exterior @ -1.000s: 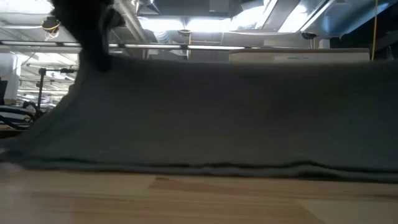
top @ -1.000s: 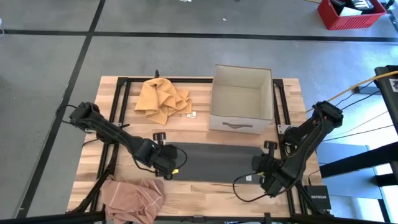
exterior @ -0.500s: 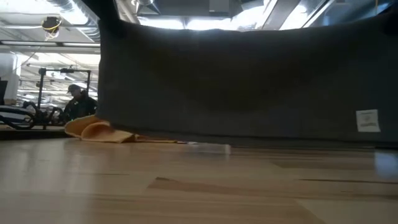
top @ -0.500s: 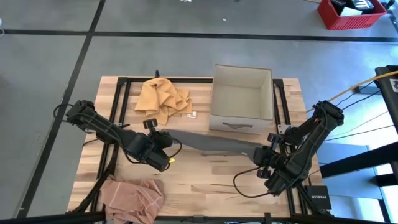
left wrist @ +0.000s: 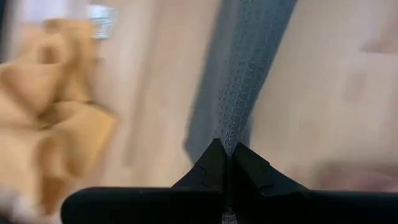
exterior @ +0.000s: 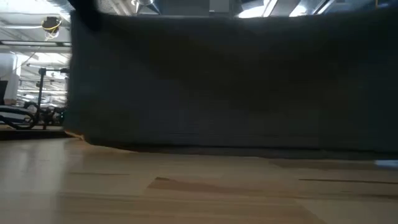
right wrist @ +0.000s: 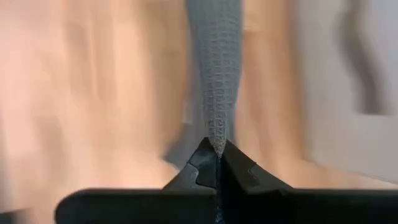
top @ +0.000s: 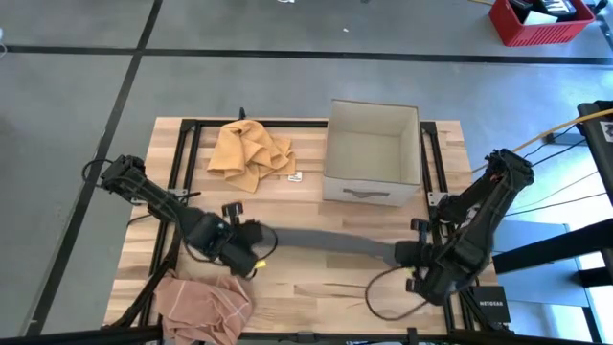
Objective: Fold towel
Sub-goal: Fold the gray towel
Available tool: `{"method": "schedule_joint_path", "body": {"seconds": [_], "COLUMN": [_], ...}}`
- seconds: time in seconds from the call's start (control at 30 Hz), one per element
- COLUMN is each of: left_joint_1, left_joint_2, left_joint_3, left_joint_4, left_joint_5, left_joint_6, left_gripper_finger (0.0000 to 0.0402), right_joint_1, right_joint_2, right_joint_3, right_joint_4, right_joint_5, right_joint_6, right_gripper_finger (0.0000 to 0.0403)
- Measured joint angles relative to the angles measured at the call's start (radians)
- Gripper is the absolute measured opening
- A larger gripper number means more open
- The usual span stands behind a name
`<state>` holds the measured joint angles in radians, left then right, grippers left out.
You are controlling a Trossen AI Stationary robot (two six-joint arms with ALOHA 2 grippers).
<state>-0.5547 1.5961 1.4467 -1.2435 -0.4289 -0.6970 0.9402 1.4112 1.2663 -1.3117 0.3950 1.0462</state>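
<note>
A dark grey towel [top: 326, 240] hangs stretched between my two grippers over the middle of the table. In the low view the towel [exterior: 217, 81] is a dark curtain, and its lower edge [exterior: 205, 148] is close to the tabletop; whether it touches, I cannot tell. My left gripper [top: 257, 237] is shut on the towel's left end. My right gripper [top: 398, 252] is shut on its right end. Both grippers point steeply down. My left gripper pinches the towel's upper left corner [left wrist: 227, 140] between its two fingers, coming from above and slanting down. The cloth runs taut toward the other gripper and hangs below the hold. My right gripper pinches the towel's upper right corner [right wrist: 216, 138] between its two fingers, from above and slanting down. The cloth narrows to a bunched point at the fingertips. It runs taut toward the left gripper and hangs below.
An open cardboard box [top: 372, 153] stands at the far right of the table. A crumpled orange cloth [top: 251, 151] lies at the far left, and a pink cloth [top: 203, 302] lies at the near left corner. Bare wood lies between the towel and the near edge.
Both grippers have risen with the towel's ends. The towel, its lower part still resting on the table a second ago, now hangs as a taut curtain between them. Over the last half second it has come toward the table's near edge.
</note>
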Motion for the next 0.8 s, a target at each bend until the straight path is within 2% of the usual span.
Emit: {"method": "schedule_joint_path", "body": {"seconds": [0.13, 0.4, 0.5, 0.63, 0.8], "left_joint_1": [-0.026, 0.015, 0.027, -0.002, -0.093], "left_joint_2": [-0.002, -0.002, -0.002, 0.002, 0.028], "left_joint_3": [0.001, 0.001, 0.0, -0.018, -0.186], "left_joint_4": [0.01, -0.171, -0.179, -0.141, 0.084], "left_joint_5": [-0.025, -0.36, -0.465, -0.507, -0.426], "left_joint_6": [0.002, -0.005, 0.002, 0.014, -0.031], "left_gripper_finger": [0.0001, 0.0001, 0.0002, 0.0001, 0.0001], "right_joint_1": [0.012, -0.043, -0.054, -0.048, 0.022], "right_joint_2": [-0.026, -0.028, -0.029, -0.012, 0.016], "right_joint_3": [0.001, 0.001, -0.017, -0.087, -0.263], "right_joint_4": [0.003, -0.254, -0.252, -0.214, 0.057], "right_joint_5": [0.019, 0.254, 0.361, 0.372, 0.263], "right_joint_6": [0.0, 0.054, 0.036, 0.019, 0.019], "right_gripper_finger": [0.0001, 0.0001, 0.0001, 0.0001, 0.0001]}}
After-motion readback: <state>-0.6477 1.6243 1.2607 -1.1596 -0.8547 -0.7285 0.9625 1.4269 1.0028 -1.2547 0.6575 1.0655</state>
